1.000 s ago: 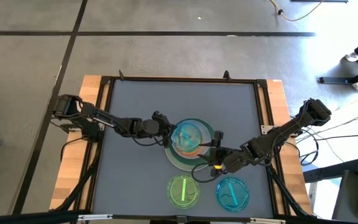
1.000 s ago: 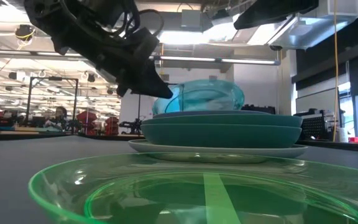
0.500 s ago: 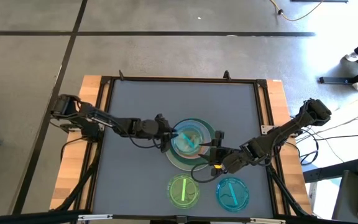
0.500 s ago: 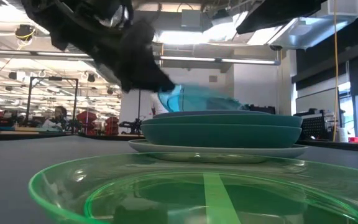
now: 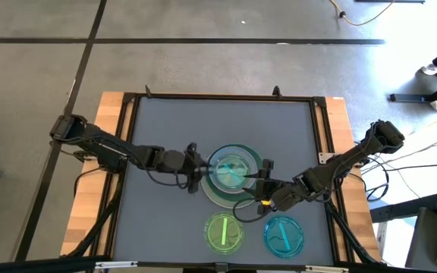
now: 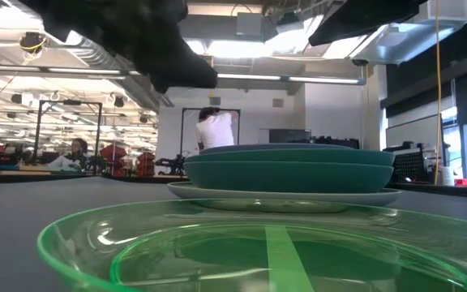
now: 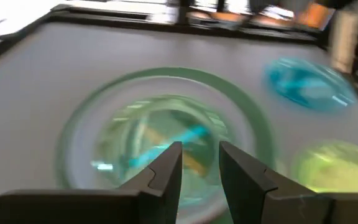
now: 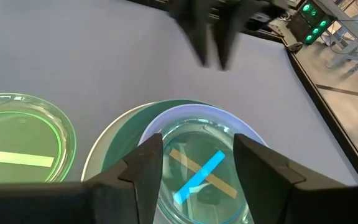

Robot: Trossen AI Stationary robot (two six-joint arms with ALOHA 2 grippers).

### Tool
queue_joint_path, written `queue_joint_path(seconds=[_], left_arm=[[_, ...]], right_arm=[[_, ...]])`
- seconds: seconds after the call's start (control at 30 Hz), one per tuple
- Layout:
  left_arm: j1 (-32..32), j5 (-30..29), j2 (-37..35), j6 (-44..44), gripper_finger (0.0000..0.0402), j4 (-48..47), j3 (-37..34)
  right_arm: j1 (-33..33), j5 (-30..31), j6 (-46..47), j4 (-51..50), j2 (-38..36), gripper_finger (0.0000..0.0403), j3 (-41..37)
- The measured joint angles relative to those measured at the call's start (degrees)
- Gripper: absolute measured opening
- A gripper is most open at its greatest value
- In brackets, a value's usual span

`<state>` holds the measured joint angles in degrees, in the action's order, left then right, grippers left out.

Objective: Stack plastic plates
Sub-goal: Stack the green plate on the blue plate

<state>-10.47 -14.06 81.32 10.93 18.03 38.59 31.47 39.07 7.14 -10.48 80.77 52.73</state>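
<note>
Plates sit in three spots on the grey table [image 5: 165, 121]. Nearest the front edge, at about 6 o'clock from the table's middle in the high view, lie two small translucent ones, apart from each other: a green plate [image 5: 224, 232] with a pale stripe, filling the foreground of the low view [image 6: 242, 247], and at its 3 o'clock side a cyan plate [image 5: 284, 234].

Behind them, near the table's middle, stands the stack [image 5: 230, 173]. From the side it shows a wide cream plate [image 6: 286, 194] at the bottom, with two teal plates [image 6: 290, 172] nested on it. From above, a clear cyan plate [image 8: 197, 171] lies flat on top, with a blue stripe and an orange-tan stripe crossing under it.

Right gripper [image 5: 262, 196] hangs at the stack's 4 o'clock edge, well above the rim. Its fingers [image 8: 143, 167] stand well apart with nothing between them, framing the top plate in its wrist view.

Left gripper [image 5: 197, 165] sits at the stack's 9 o'clock side, close to the rim and raised above it in the low view [image 6: 177, 69]. Its fingers [image 7: 166, 173] show a narrow gap and hold nothing.

Far off, beyond the table, a person [image 6: 215, 130] in a white top stands in the room.
</note>
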Motion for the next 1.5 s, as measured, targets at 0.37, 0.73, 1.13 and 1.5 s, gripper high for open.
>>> queue_joint_path(seconds=[0.37,0.73,1.13,1.5], left_arm=[[-11.10,1.57,0.88,0.08,0.0099,0.62,0.00],[-17.23,-0.92,10.73,7.29,0.0098,8.39,0.64],[-18.24,0.06,22.07,25.27,0.0098,-21.22,20.06],[-16.86,1.18,27.22,27.77,0.0098,-25.65,24.33]], right_arm=[[0.01,-0.02,0.11,0.02,0.00,0.0186,0.00],[-0.01,-0.02,1.75,0.04,0.00,0.0186,0.00],[0.01,-0.02,3.12,0.02,0.00,0.0186,0.00],[0.01,-0.02,3.12,-0.36,0.00,0.0186,0.00]])
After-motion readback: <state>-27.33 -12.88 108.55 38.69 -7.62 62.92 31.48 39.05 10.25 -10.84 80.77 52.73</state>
